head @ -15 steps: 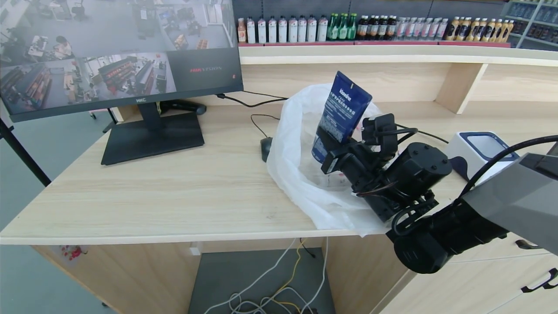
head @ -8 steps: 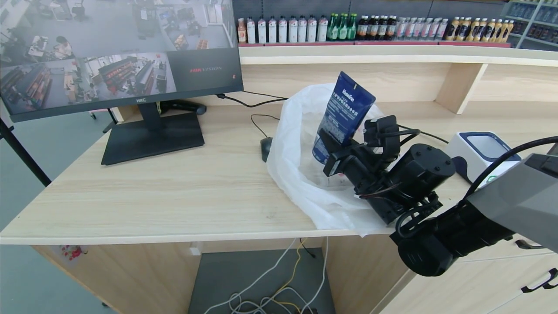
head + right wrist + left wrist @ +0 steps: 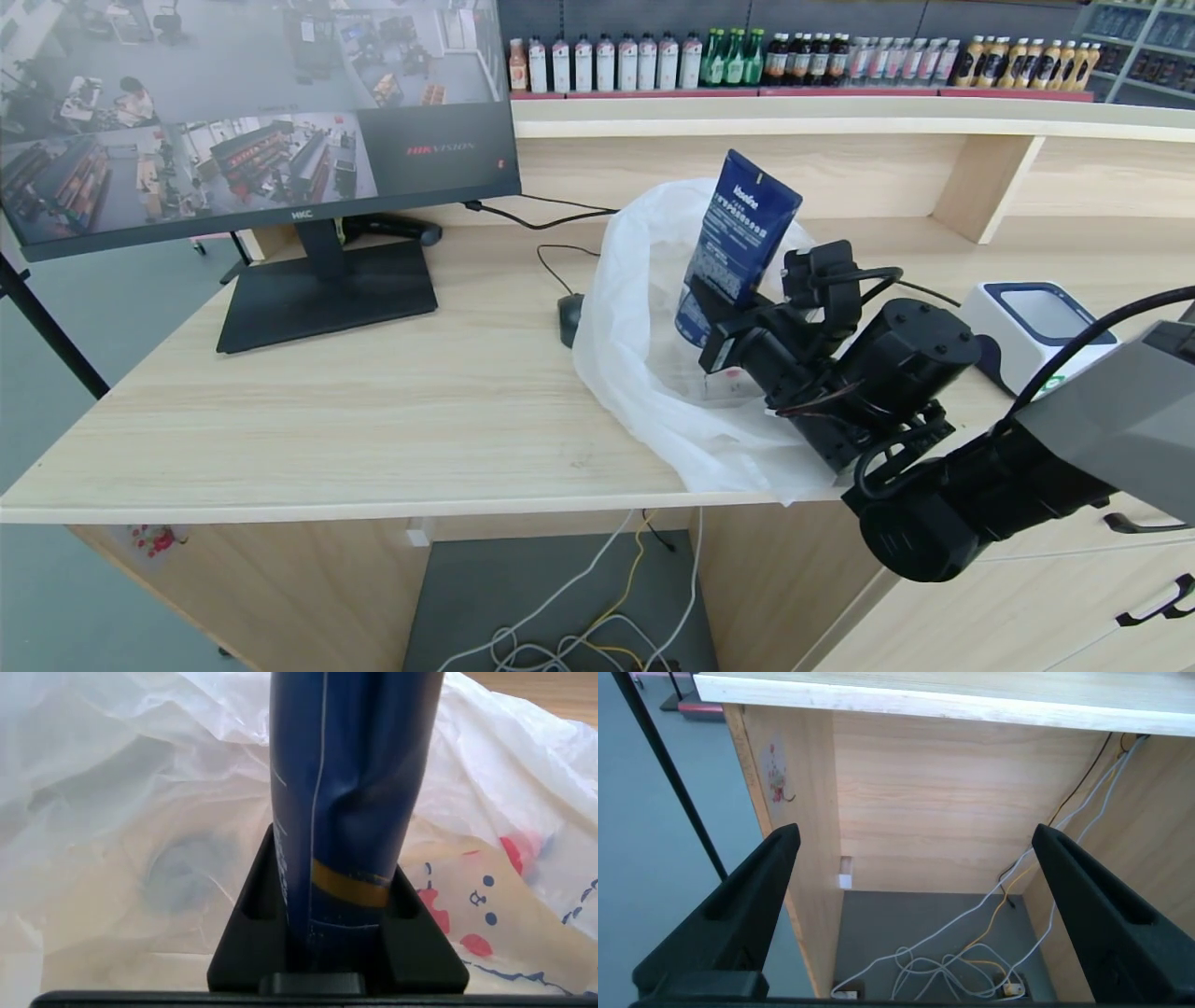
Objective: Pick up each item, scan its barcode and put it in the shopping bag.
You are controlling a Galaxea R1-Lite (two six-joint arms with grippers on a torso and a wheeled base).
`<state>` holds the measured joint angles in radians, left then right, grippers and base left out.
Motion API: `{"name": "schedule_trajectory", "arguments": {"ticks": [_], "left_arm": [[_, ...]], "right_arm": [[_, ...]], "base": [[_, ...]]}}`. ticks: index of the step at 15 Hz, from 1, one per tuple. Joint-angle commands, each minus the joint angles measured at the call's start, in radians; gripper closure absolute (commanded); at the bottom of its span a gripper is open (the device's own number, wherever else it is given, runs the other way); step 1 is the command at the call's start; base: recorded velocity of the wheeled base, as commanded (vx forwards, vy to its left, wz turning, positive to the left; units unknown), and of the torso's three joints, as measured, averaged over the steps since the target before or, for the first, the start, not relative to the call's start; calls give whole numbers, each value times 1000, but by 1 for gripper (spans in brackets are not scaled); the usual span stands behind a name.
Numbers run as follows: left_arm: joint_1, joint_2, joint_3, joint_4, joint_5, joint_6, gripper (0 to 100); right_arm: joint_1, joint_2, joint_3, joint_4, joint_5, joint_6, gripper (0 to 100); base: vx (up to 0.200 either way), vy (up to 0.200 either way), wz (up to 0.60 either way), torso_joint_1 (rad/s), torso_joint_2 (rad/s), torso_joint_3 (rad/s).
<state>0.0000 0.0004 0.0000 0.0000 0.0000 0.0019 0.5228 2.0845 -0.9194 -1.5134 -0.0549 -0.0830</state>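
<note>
Over the bag mouth: our right gripper (image 3: 724,322) holds the blue pouch (image 3: 738,243) upright by its lower end. The jaws are pressed tight on both faces, and the pouch's bottom edge is just inside the rim of the open shopping bag (image 3: 644,373).
Right wrist view: the blue pouch (image 3: 350,793) is creased where we pinch it. The shopping bag (image 3: 121,831) spreads white behind it, with a dotted packet (image 3: 467,915) lying inside.
Left gripper (image 3: 906,915): it hangs below the counter edge with its fingers spread wide and nothing between them.
Step in hand: we judge this to be the bagging step, since the pouch is at the bag and away from the scanner (image 3: 1036,327), which stands at three o'clock from the bag.
Next move: we need to lower the pouch straight down through the opening, then part the jaws. The thin film may cling to them, so we should go slowly.
Surface: we work on a pale wood-grain counter (image 3: 373,411). A monitor (image 3: 252,112) stands at ten o'clock from the bag, and a mouse (image 3: 569,319) lies just beside it at nine o'clock.
Room: we are at a shop checkout. Bottles (image 3: 747,58) line a shelf at twelve o'clock, beyond a raised ledge, and cables (image 3: 579,625) trail under the counter at six o'clock.
</note>
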Motion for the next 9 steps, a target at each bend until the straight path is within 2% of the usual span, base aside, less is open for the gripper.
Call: {"name": "schedule_trajectory", "arguments": {"ticks": [1,3,9], "left_arm": [[-2,0,0,0,0,1,0],[0,0,0,0,0,0,0],[-2,0,0,0,0,1,0]], "right_arm": [[2,-23,-4,9,-6,-4,100],[0,-63,-4,81,-6,-20,100],[-9,-67,-9,157,-6,-58,100]], "base": [[0,0,0,0,0,0],[0,0,0,0,0,0],[0,0,0,0,0,0]]}}
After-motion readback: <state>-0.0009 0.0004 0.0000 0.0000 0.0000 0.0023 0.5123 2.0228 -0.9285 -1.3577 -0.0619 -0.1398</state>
